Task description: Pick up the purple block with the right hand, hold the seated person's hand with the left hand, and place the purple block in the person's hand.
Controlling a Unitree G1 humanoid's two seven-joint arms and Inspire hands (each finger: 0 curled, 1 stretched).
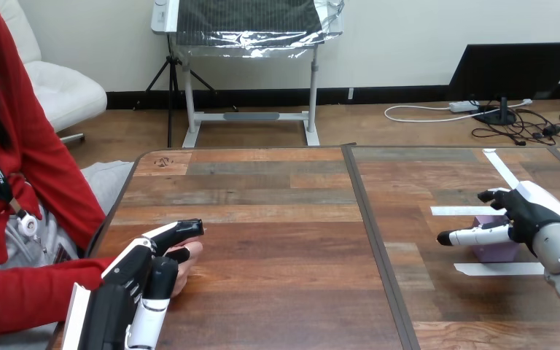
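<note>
The purple block [497, 251] lies on the right half of the wooden table [284, 240], between two strips of white tape. My right hand [525, 215] is low, just to the right of it, open, its fingers [474, 236] stretched left across the block and the thumb raised apart. At the lower left, my left hand [149, 281] lies over the person's hand [188, 257], which comes in from a red sleeve [29, 295]. My left hand is partly open, one finger stretched out over that hand, whose curled fingers show beside it.
White tape strips [500, 268] mark the right tabletop, one [458, 211] behind the block and a diagonal one [502, 168] farther back. A dark seam [370, 233] runs front to back down the table's middle. The person sits at the left edge.
</note>
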